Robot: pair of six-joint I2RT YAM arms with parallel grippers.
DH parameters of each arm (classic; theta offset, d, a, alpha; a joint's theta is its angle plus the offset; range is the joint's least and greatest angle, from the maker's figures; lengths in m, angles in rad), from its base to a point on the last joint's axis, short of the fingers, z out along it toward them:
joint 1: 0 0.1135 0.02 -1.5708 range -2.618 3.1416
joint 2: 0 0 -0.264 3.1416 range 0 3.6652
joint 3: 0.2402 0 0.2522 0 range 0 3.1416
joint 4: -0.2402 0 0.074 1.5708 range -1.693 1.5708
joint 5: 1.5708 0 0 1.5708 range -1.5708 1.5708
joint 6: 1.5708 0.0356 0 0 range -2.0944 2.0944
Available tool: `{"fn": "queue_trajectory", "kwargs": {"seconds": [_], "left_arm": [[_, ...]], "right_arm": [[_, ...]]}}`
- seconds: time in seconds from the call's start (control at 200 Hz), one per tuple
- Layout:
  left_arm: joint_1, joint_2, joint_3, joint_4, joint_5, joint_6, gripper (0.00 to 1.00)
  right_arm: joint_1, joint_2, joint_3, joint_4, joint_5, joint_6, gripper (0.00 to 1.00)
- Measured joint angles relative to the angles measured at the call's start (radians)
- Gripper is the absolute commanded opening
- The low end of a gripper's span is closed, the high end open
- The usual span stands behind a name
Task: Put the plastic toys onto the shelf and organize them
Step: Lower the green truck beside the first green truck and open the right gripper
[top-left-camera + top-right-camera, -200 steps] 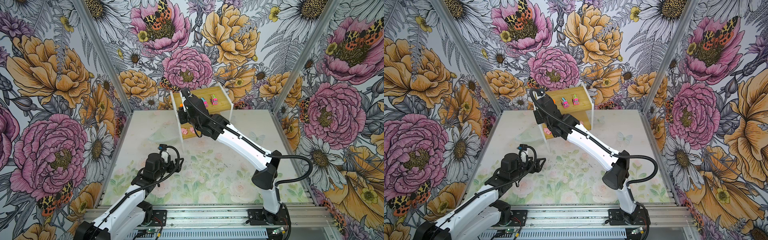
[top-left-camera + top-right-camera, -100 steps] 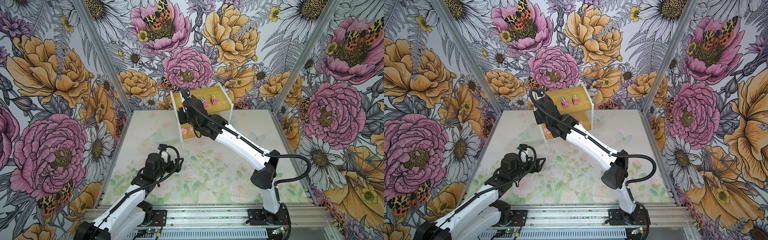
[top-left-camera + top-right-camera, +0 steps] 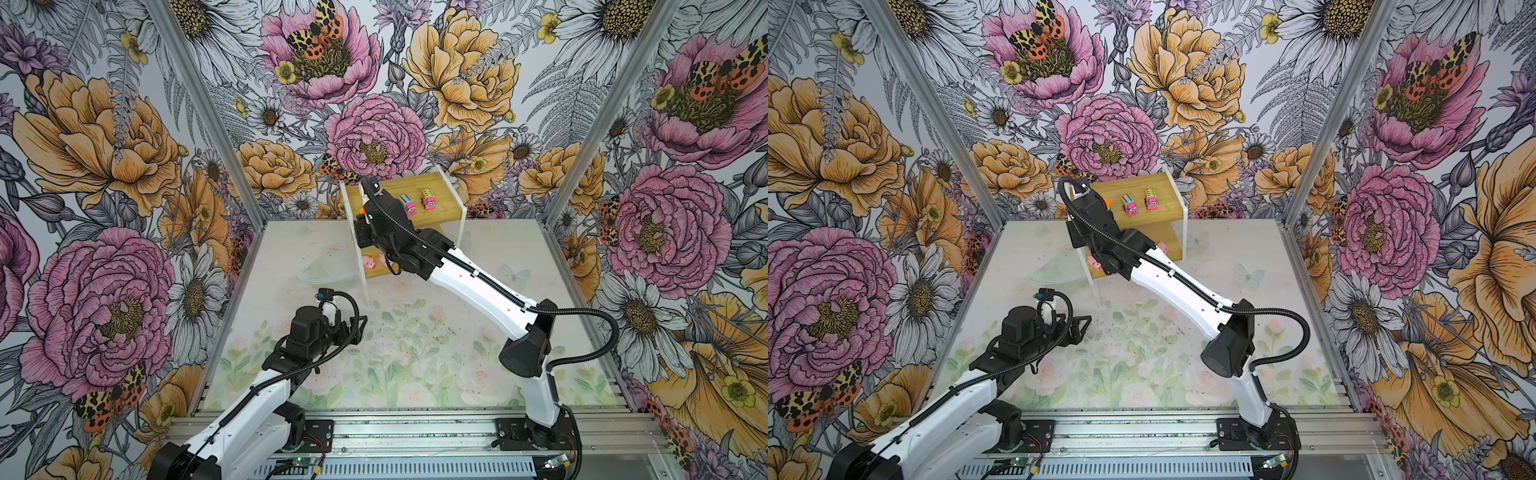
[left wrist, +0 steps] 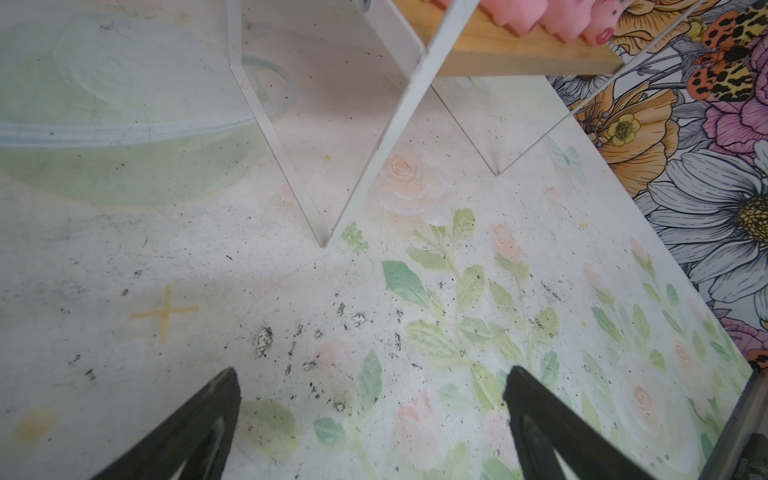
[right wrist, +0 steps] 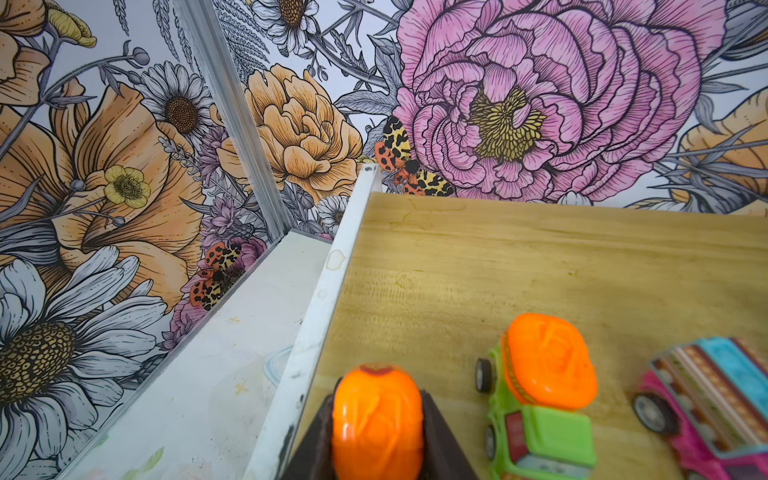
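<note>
An orange-topped green truck (image 5: 376, 436) was held clamped in the right gripper (image 5: 378, 392) at the upper board of the shelf (image 5: 498, 257), beside its white side panel (image 5: 332, 291). The left gripper (image 4: 372, 374) was seen spread open above the tabletop (image 4: 124, 249) before the shelf.

Shelf (image 3: 446, 203) — cars (image 3: 409, 206), truck (image 5: 540, 407), pigs (image 3: 368, 262)

Held truck (image 5: 376, 419) between white side panel (image 5: 328, 299) and second truck (image 5: 544, 399); bare board (image 5: 540, 257) beyond.
</note>
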Motion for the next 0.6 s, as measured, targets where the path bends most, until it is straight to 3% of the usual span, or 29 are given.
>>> {"fn": "queue_trajectory", "kwargs": {"seconds": [0.6], "left_arm": [[0.0,0.001,0.0,0.0,0.0,0.0,0.99]], "right_arm": [[-0.002,0.006,0.0,-0.004,0.0,0.0,0.49]]}}
